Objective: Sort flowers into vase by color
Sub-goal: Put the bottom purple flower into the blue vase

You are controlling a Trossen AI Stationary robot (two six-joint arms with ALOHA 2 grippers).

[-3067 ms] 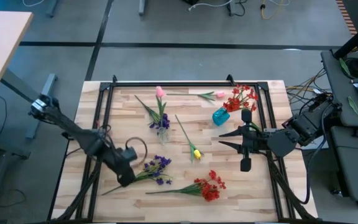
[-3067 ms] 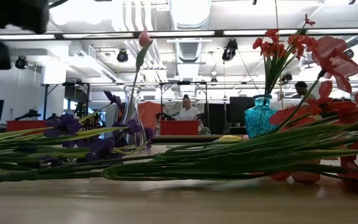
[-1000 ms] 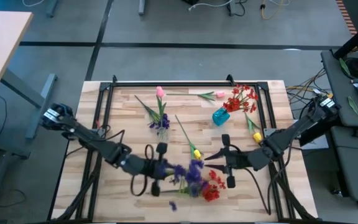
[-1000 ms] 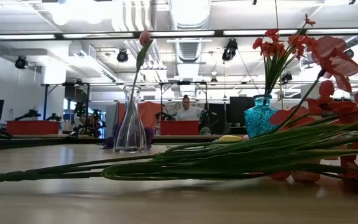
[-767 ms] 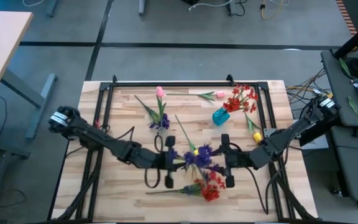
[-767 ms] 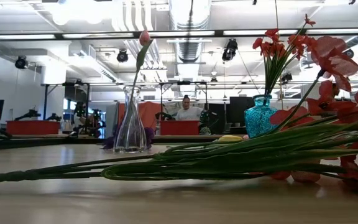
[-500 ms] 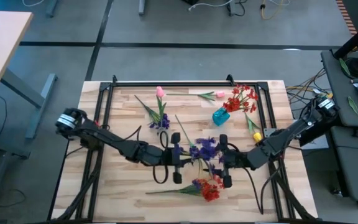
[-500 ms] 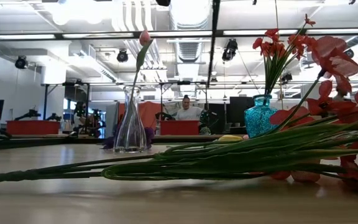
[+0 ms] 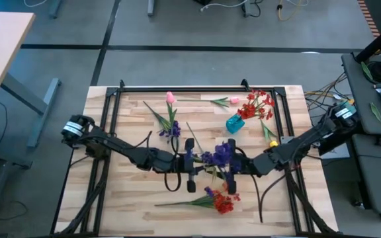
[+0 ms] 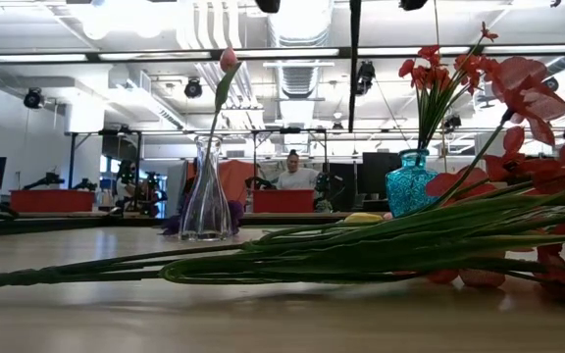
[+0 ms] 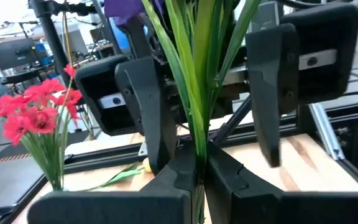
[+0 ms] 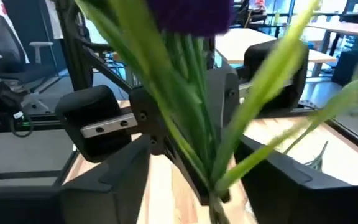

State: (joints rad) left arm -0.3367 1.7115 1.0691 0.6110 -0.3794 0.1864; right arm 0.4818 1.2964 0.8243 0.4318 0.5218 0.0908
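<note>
mid-handover above the table (image 9: pixel 131 198), short of the blue vase (image 9: pixel 172 133): my left gripper (image 11: pixel 194 171) is clamped on the purple flower (image 9: pixel 220 154) stems, my right gripper (image 9: pixel 233 173) spread wide around them. if left releases early, i judge the flower drops.

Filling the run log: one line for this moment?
left gripper: shut on purple spray | right gripper: open around it | handover, mid-table

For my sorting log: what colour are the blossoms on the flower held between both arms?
Purple. The held flower shows best in the high view, mid-table.
</note>
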